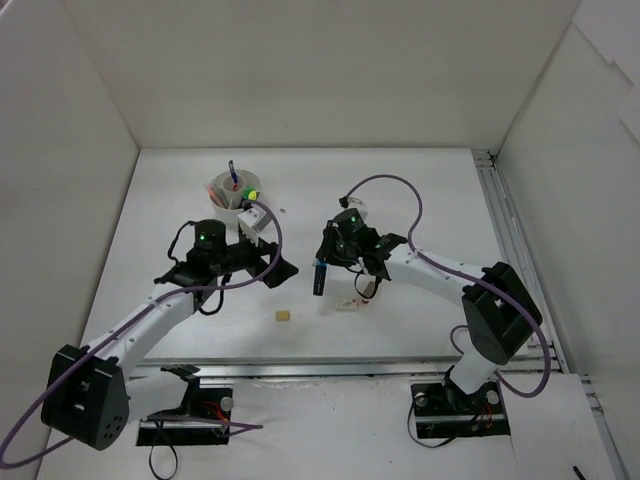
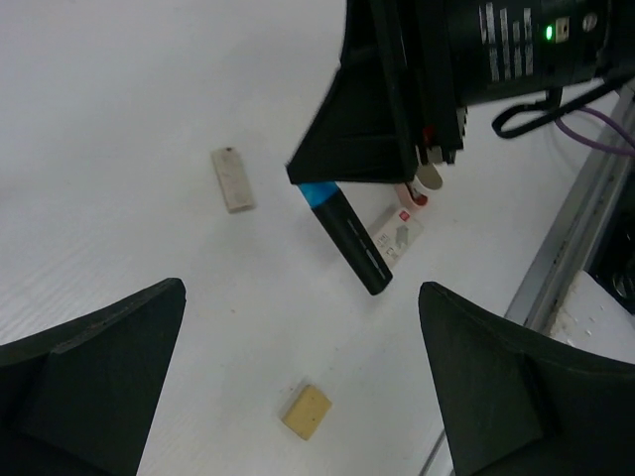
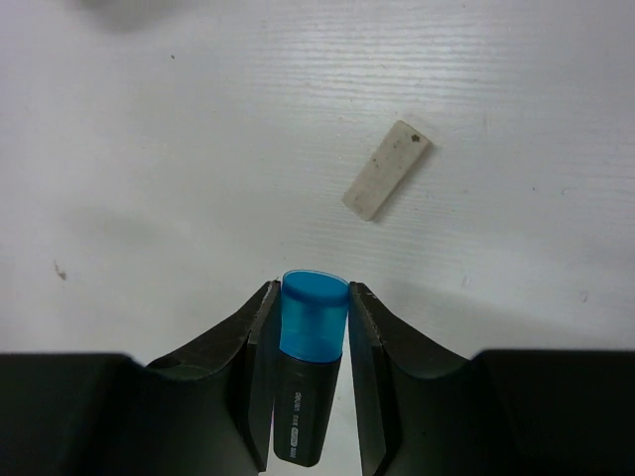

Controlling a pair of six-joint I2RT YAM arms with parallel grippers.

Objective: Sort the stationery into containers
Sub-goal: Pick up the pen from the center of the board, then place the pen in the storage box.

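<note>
**Sorting stationery, marker in transit.** The right gripper (image 3: pixel 313 297) is clamped on the blue-capped black marker (image 3: pixel 310 382). Its two fingers pinch the translucent blue cap, and the black barrel hangs slantwise below them. Whether the barrel's free end is clear of the worktop (image 1: pixel 420 200) cannot be told. The left gripper (image 2: pixel 301 290) holds nothing, with its jaws spread wide, and it faces the right gripper from the left near the middle of the worktop.

The white compartment pot (image 1: pixel 226 205) stands towards the far edge, left of centre, just beyond the left arm's wrist. A blue pen (image 1: pixel 232 170) and other coloured items already stand in it. Three pieces lie loose around the marker:

- a long white eraser (image 2: pixel 233 179)
- a beige eraser (image 2: pixel 306 411)
- a paper-sleeved eraser with a red mark (image 2: pixel 401 229)

**Hazards.**
- The grip falls on the cap alone, so the barrel may swing about the pinch during the carry. The cap may also pull off, letting the barrel drop.
- The left arm lies between the marker and the pot, so a straight path across risks contact between the two arms.
- The pot is squat, light-looking and already crowded. A tilted marker lowered into it could catch a divider or a standing pen and tip or shove the pot.
- A low carry could sweep the hanging barrel through the loose erasers and scatter them.
</note>
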